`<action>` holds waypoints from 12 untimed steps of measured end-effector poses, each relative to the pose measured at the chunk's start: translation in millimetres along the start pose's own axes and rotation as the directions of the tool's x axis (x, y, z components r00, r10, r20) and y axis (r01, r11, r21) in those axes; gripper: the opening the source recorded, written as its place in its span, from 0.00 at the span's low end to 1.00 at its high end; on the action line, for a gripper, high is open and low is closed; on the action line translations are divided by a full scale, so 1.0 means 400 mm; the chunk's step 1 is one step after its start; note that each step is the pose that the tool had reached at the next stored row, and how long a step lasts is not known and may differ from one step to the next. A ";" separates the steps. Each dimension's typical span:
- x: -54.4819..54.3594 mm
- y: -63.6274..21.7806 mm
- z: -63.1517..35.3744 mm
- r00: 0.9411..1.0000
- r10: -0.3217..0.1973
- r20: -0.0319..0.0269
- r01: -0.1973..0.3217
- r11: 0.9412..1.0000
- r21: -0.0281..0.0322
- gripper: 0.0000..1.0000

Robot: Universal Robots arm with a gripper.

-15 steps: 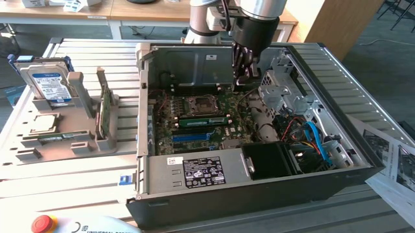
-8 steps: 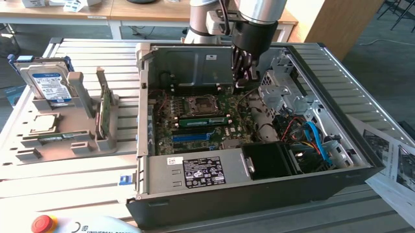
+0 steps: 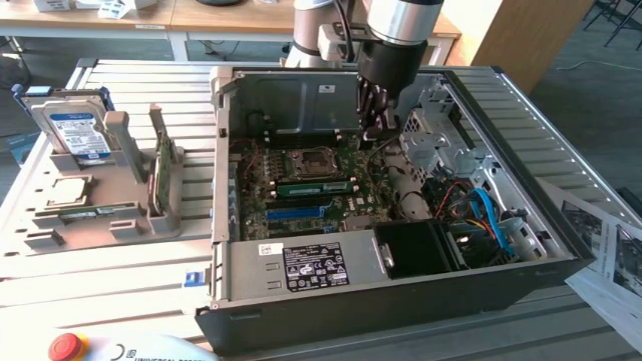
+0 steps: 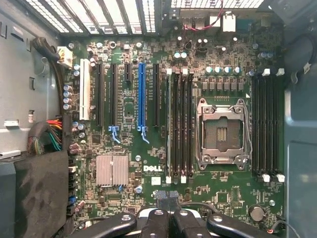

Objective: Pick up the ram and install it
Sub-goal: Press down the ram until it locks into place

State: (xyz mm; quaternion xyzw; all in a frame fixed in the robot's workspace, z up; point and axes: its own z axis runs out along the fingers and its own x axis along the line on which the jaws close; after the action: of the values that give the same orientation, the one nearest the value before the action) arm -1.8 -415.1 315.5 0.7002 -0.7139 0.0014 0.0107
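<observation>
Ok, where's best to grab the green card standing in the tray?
Probably its top edge, from straight above, pinching across the two flat faces: the green card stands on edge in the grey tray, whose slot covers its lower edge.

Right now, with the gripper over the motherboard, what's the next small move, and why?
Probably lower the gripper further into the computer case, to press the ram down. It is shut and holding nothing, while the ram already stands in a slot beside the CPU socket; whether it is latched I cannot tell.

Open computer case [image 3: 401, 312], motherboard [image 4: 210, 191] with CPU socket [image 4: 221, 133] inside — hard drive [image 3: 75, 131] in grey rack [image 3: 128, 150], red button [image 3: 66, 346]
</observation>
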 end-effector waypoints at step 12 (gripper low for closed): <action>-0.001 0.000 0.035 1.000 0.000 0.000 0.000 1.000 0.000 0.10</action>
State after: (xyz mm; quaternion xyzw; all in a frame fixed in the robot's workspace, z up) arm -1.8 -415.1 301.4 0.7000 -0.7141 0.0014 0.0107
